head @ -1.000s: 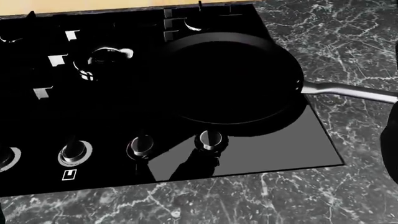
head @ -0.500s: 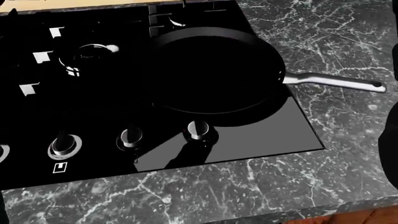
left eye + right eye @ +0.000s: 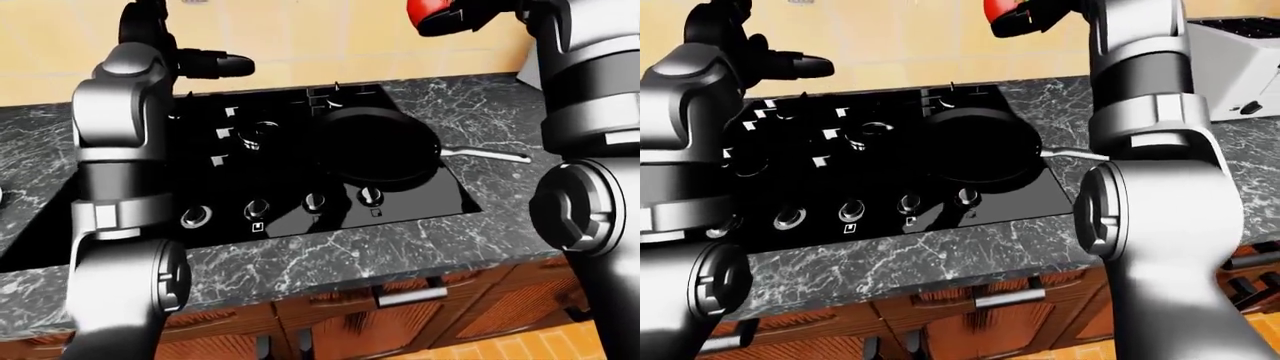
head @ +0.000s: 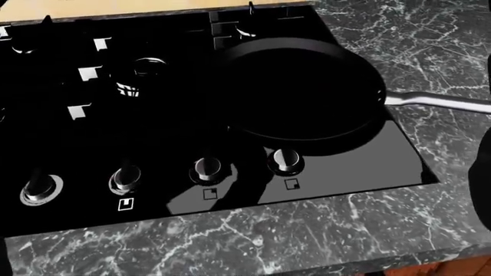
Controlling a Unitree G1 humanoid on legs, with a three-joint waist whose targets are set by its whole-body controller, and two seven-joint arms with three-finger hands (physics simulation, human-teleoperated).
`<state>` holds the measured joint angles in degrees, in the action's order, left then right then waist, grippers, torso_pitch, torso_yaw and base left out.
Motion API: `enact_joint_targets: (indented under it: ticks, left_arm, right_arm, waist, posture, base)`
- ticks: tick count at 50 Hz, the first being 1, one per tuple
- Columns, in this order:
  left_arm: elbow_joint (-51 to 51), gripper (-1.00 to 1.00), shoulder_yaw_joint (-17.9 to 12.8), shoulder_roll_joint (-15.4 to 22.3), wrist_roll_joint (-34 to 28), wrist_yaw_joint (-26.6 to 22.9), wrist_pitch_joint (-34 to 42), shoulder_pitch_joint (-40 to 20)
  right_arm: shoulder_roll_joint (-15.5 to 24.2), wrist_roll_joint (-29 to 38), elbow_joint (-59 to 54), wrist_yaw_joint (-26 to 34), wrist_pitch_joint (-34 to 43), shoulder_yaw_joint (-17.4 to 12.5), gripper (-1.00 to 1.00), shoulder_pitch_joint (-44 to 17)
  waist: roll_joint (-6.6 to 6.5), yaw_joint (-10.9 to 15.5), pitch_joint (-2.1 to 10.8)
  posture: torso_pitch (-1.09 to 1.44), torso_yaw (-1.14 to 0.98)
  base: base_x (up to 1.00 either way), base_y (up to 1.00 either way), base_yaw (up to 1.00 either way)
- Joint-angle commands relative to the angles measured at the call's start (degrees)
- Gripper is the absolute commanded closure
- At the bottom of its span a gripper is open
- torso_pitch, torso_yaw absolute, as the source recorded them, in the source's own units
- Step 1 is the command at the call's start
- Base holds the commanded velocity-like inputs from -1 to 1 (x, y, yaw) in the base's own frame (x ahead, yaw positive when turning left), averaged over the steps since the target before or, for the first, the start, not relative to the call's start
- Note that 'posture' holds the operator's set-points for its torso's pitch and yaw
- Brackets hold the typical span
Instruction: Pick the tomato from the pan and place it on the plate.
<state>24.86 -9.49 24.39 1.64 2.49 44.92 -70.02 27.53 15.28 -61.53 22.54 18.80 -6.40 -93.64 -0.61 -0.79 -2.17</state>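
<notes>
The red tomato [image 3: 428,9] is held in my right hand [image 3: 450,16], raised high at the top of the left-eye view, above the stove; it also shows in the right-eye view [image 3: 1002,10]. The black pan [image 4: 301,92] sits empty on the right side of the black stove, its steel handle [image 4: 441,102] pointing right. My left hand [image 3: 205,64] is raised at the upper left, fingers spread and empty. The white edge of a plate shows at the far left of the left-eye view.
The black cooktop [image 4: 115,132] has burners and a row of knobs [image 4: 207,168] along its lower edge. Dark marble counter [image 4: 345,230] surrounds it. A white toaster [image 3: 1240,52] stands at the right. Wooden cabinets [image 3: 400,315] lie below.
The head camera has shifted: the stove and pan moved left then back right in the picture. The pan stays empty and does not move on the stove.
</notes>
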Motion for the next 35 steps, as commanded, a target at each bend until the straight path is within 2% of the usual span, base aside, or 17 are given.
enact_joint_targets:
  ticks: [1, 4, 7, 8, 9, 10, 12, 15, 18, 21, 22, 23, 24, 25, 26, 30, 35]
  left_arm:
    - [-2.03, -1.00, 0.00, 0.26, -0.02, -0.02, -1.79, -2.10]
    - [-2.15, -1.00, -0.03, 0.28, -0.08, -0.04, -1.69, -2.12]
    - [-2.30, -1.00, -0.05, 0.30, -0.12, -0.07, -1.56, -2.12]
    - [-2.34, -1.00, -0.08, 0.29, -0.11, -0.08, -1.55, -2.10]
    - [-2.38, -1.00, -0.10, 0.31, -0.10, -0.12, -1.55, -2.03]
    - [-2.38, -1.00, -0.10, 0.32, -0.11, -0.14, -1.55, -2.01]
    - [-2.49, -1.00, -0.19, 0.53, -0.09, -0.23, -1.26, -2.23]
    - [-3.03, -1.00, -0.12, 0.52, -0.09, -0.22, -0.76, -2.34]
    - [-3.12, -1.00, -0.13, 0.46, -0.10, -0.18, -0.63, -2.43]
    - [-3.45, -1.00, -0.07, 0.35, -0.11, -0.12, -0.34, -2.49]
    - [-3.62, -1.00, -0.04, 0.31, -0.13, -0.10, -0.22, -2.49]
    - [-3.82, -1.00, -0.02, 0.29, -0.14, -0.10, -0.11, -2.44]
    - [-3.82, -1.00, -0.03, 0.28, -0.16, -0.08, -0.09, -2.44]
    - [-3.77, -1.00, 0.00, 0.25, -0.19, -0.07, -0.12, -2.45]
    - [-3.77, -1.00, -0.01, 0.24, -0.20, -0.06, -0.13, -2.46]
    - [-3.70, -1.00, 0.04, 0.13, -0.24, -0.04, -0.12, -2.59]
    - [-3.41, -1.00, 0.00, 0.18, -0.31, -0.09, -0.36, -2.55]
  right_arm:
    - [0.77, -0.17, 2.02, -0.74, -1.56, -0.34, 1.00, -2.07]
    - [0.76, -0.13, 1.81, -0.68, -1.60, -0.31, 1.00, -2.23]
    - [0.62, 0.06, 1.59, -0.74, -1.56, -0.17, 1.00, -2.69]
    - [0.55, 0.09, 1.63, -0.67, -1.54, -0.14, 1.00, -2.72]
    - [0.55, 0.12, 1.65, -0.65, -1.53, -0.13, 1.00, -2.74]
    - [0.56, 0.18, 1.65, -0.66, -1.54, -0.12, 1.00, -2.77]
    - [0.61, 0.30, 1.64, -0.61, -1.43, -0.09, 1.00, -3.07]
    - [0.58, 0.39, 1.59, -0.49, -1.34, -0.08, 1.00, -3.42]
    - [0.65, 0.43, 1.63, -0.34, -1.27, -0.12, 1.00, -3.52]
    - [0.69, 0.39, 1.82, -0.26, -1.25, -0.21, 1.00, -3.32]
    - [0.71, 0.38, 1.90, -0.25, -1.24, -0.23, 1.00, -3.20]
    - [0.75, 0.35, 1.99, -0.25, -1.21, -0.28, 1.00, -3.14]
    - [0.77, 0.33, 2.02, -0.25, -1.21, -0.30, 1.00, -3.09]
    - [0.80, 0.32, 2.00, -0.24, -1.25, -0.31, 1.00, -3.05]
    - [0.82, 0.29, 1.97, -0.22, -1.28, -0.33, 1.00, -3.03]
    - [0.80, 0.29, 1.95, -0.28, -1.34, -0.31, 1.00, -2.95]
    - [0.83, 0.27, 2.17, -0.23, -1.25, -0.30, 1.00, -2.84]
  waist:
    - [-0.33, -0.25, 1.57]
    - [1.64, -0.12, 1.64]
    - [5.49, 0.23, 2.01]
    - [3.48, 0.13, 1.84]
    - [4.21, 0.59, 2.35]
    - [4.04, 0.51, 2.72]
    - [3.31, 0.79, 2.86]
    - [1.82, 0.93, 2.07]
    - [0.35, 0.91, 2.05]
    - [-2.40, 0.37, 1.73]
    - [-3.92, 0.08, 1.91]
    - [-6.16, -0.14, 2.58]
    - [-3.79, 0.04, 2.01]
    - [-4.39, -0.21, 1.77]
    - [-4.06, -0.29, 1.76]
    - [-1.86, -0.38, 1.79]
    - [-0.02, -0.58, 1.71]
  posture:
    - [0.00, 0.00]
    - [0.00, 0.00]
    - [0.00, 0.00]
    - [0.00, 0.00]
    - [0.00, 0.00]
    - [0.00, 0.00]
    - [0.00, 0.00]
    - [0.00, 0.00]
    - [0.00, 0.00]
    - [0.00, 0.00]
    - [0.00, 0.00]
    - [0.00, 0.00]
    - [0.00, 0.00]
    - [0.00, 0.00]
    - [0.00, 0.00]
    - [0.00, 0.00]
    - [0.00, 0.00]
  base:
    - [0.00, 0.17, 0.00]
    - [0.00, 0.17, 0.00]
    - [0.00, 0.16, 0.00]
    - [0.00, 0.17, 0.00]
    - [0.00, 0.17, 0.00]
    - [0.00, 0.16, 0.00]
    - [0.00, 0.17, 0.00]
    - [0.00, 0.18, 0.00]
    - [0.00, 0.27, 0.00]
    - [0.00, 0.28, 0.00]
    - [0.00, 0.28, 0.00]
    - [0.00, 0.28, 0.00]
    - [0.00, 0.28, 0.00]
    - [0.00, 0.28, 0.00]
    - [0.00, 0.29, 0.00]
    - [0.00, 0.28, 0.00]
    - [0.00, 0.28, 0.00]
